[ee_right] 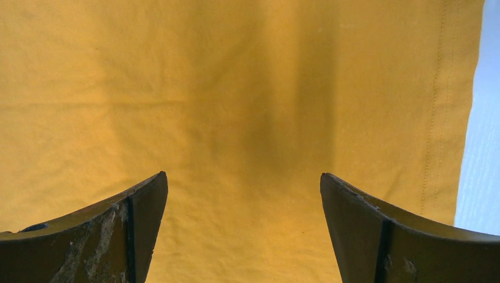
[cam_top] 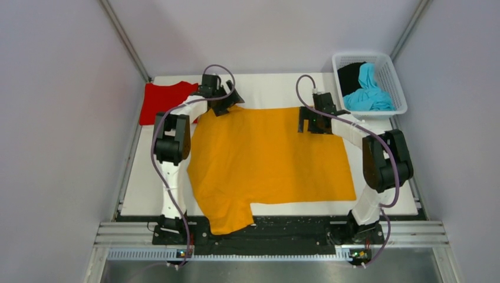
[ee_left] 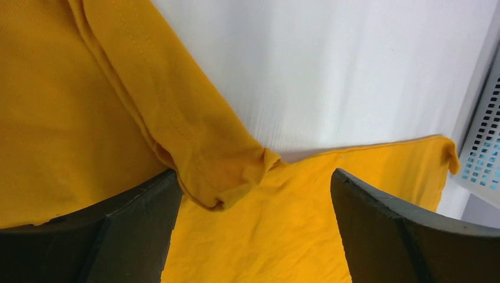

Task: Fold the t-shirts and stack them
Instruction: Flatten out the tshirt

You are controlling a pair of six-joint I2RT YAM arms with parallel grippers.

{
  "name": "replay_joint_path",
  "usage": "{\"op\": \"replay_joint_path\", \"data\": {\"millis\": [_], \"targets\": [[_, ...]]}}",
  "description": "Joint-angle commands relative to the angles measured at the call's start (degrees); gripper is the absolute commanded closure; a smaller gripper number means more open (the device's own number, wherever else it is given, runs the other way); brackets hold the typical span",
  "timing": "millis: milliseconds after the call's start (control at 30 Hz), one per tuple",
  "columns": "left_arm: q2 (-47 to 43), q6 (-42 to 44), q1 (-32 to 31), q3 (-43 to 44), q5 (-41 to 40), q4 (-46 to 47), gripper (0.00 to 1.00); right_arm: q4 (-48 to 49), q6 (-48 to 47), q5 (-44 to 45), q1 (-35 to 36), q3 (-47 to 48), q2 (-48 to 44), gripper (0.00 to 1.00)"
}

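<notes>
The orange-yellow t-shirt (cam_top: pixel 268 159) lies spread across the middle of the table, one sleeve hanging over the near edge. My left gripper (cam_top: pixel 223 101) is open over its far left corner, where a bunched sleeve fold (ee_left: pixel 218 171) lies between the jaws. My right gripper (cam_top: pixel 311 121) is open over the shirt's far right part, flat cloth (ee_right: pixel 242 147) below it and the hem at the right. A folded red t-shirt (cam_top: pixel 165 100) lies at the far left. The cyan-blue t-shirt (cam_top: pixel 368 91) and the black t-shirt (cam_top: pixel 351 75) sit in the basket.
The white mesh basket (cam_top: pixel 396 76) stands at the far right corner; its wall shows in the left wrist view (ee_left: pixel 483 153). Bare white table (cam_top: pixel 268 91) lies beyond the orange-yellow shirt. Metal rails (cam_top: pixel 271 233) run along the near edge.
</notes>
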Motion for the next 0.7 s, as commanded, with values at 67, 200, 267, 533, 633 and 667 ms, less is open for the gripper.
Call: {"op": "replay_joint_path", "data": {"millis": [67, 200, 267, 533, 633, 667], "targets": [[2.45, -2.11, -0.12, 5.27, -0.12, 3.28, 0.01, 0.02, -0.69, 3.55, 0.3, 1.8, 1.65, 0.01], [5.84, -2.88, -0.14, 9.38, -0.27, 3.17, 0.01, -0.39, -1.05, 4.0, 0.27, 2.69, 2.33, 0.01], [6.74, -3.87, -0.16, 10.84, 0.1, 4.63, 0.01, -0.52, -1.24, 4.06, 0.28, 3.18, 2.63, 0.01], [17.86, -4.71, -1.47, 29.12, -1.3, 5.98, 0.01, -1.54, -1.57, 5.95, 0.25, 4.94, 3.67, 0.01], [22.87, -5.58, -1.55, 38.23, 1.6, 4.6, 0.01, -1.92, -1.68, 6.54, 0.26, 5.39, 3.37, 0.01], [22.75, -5.42, -1.7, 38.58, 1.37, 4.86, 0.01, -1.9, -1.74, 6.9, 0.29, 5.51, 3.18, 0.01]]}}
